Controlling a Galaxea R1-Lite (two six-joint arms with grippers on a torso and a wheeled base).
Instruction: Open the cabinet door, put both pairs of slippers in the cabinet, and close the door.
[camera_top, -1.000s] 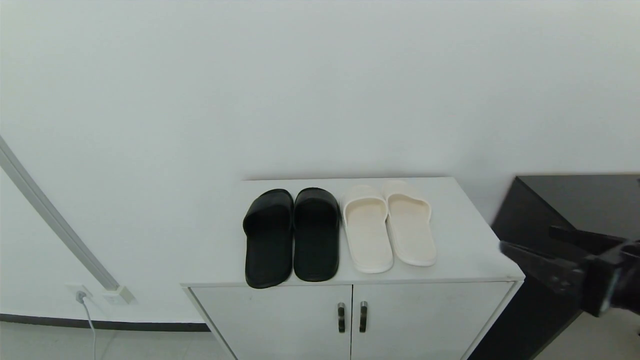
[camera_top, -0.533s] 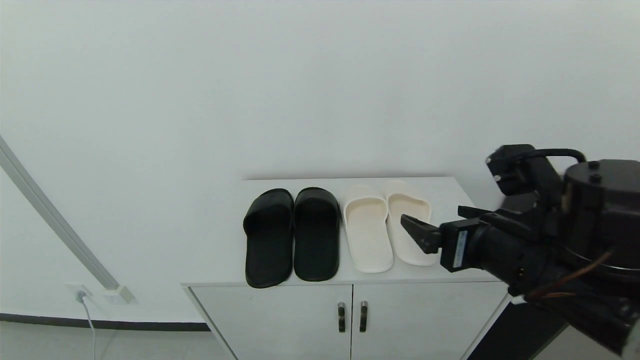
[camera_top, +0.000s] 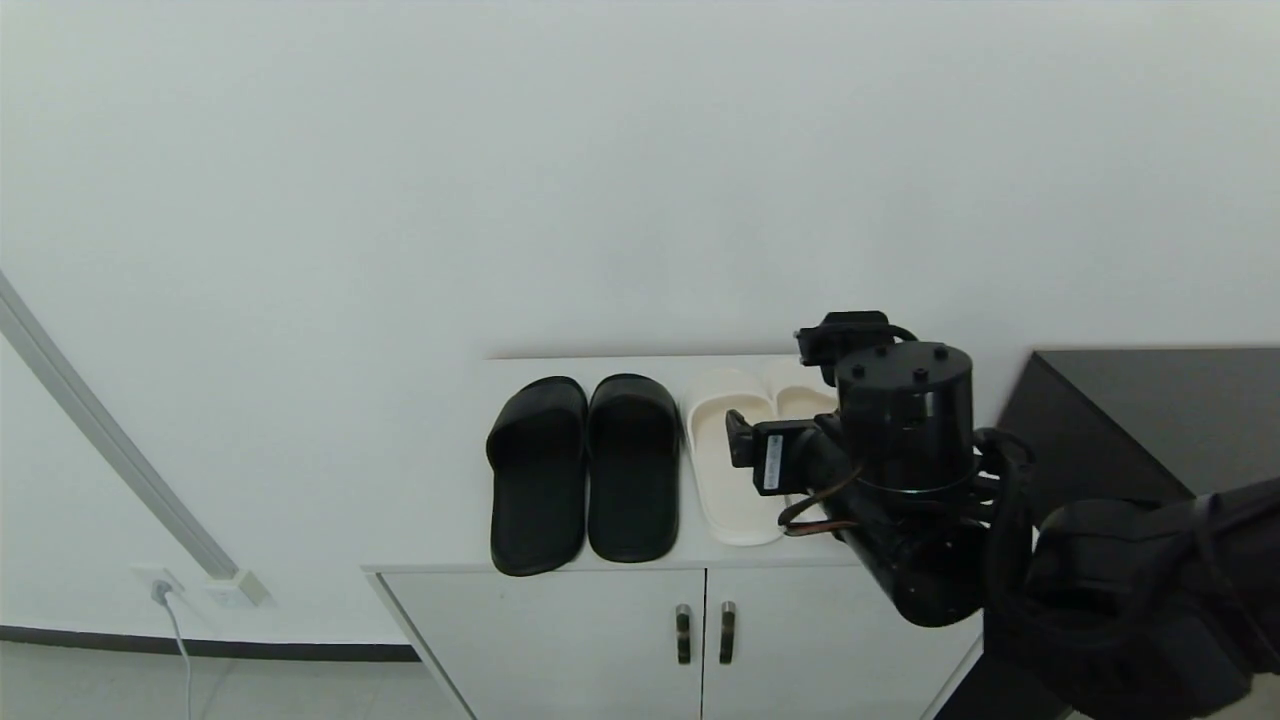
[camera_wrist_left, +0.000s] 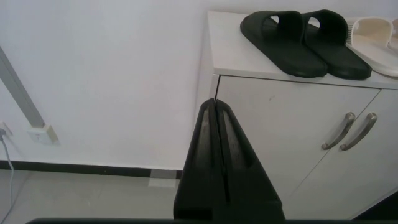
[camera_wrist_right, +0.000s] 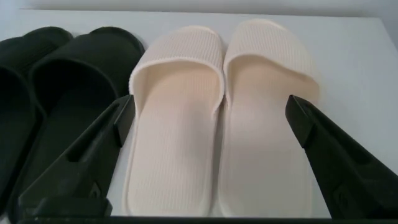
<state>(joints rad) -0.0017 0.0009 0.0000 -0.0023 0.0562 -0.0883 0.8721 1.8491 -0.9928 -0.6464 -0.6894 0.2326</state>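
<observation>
We see the pair of cream ribbed rubber slippers (camera_wrist_right: 217, 124) lying side by side on top of the low white two-door cabinet (camera_top: 440, 500), toes toward the wall. Their heels stop a little short of the top's front edge. The pair of black rubber slippers (camera_top: 583, 470) lies just beside them on the left, heels right at that edge. A bare strip of cabinet top lies to the left of the black pair.

Both doors are closed, and the two metal bar handles (camera_top: 704, 633) stand close together at the centre seam.

The right end effector (camera_wrist_right: 210, 106) hovers over the cream pair with its fingers spread wide, one outside each slipper, touching neither.

The left end effector (camera_wrist_left: 215, 106) sits low near the cabinet's left front corner, fingers pressed together and gripping nothing, with open floor (camera_wrist_left: 74, 193) beside it.

A black block of furniture (camera_top: 1150, 400) stands just beside the cabinet's right side.
</observation>
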